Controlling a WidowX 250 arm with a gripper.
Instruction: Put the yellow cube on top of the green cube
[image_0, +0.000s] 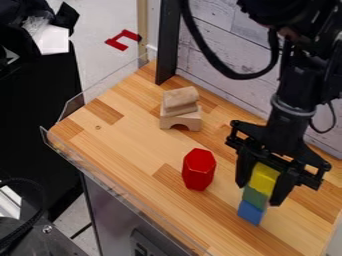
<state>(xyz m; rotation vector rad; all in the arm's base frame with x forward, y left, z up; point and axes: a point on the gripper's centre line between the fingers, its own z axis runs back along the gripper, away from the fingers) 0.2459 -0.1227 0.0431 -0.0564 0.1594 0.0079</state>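
The gripper (262, 189) hangs over the right part of the wooden table, one finger on either side of the yellow cube (264, 179). Directly below the yellow cube is the green cube (254, 197), and the blue cube (250, 212) sits under the green one at the bottom of the stack. The yellow cube appears to touch the green cube's top. The fingers stand close against the yellow cube's sides and reach down beside the green cube.
A red hexagonal block (199, 169) stands left of the stack. Further back are wooden blocks (180, 108), including an arch with pieces on it. A clear guard (112, 178) runs along the table's (127, 145) left edge, and a panelled wall (217, 55) rises behind.
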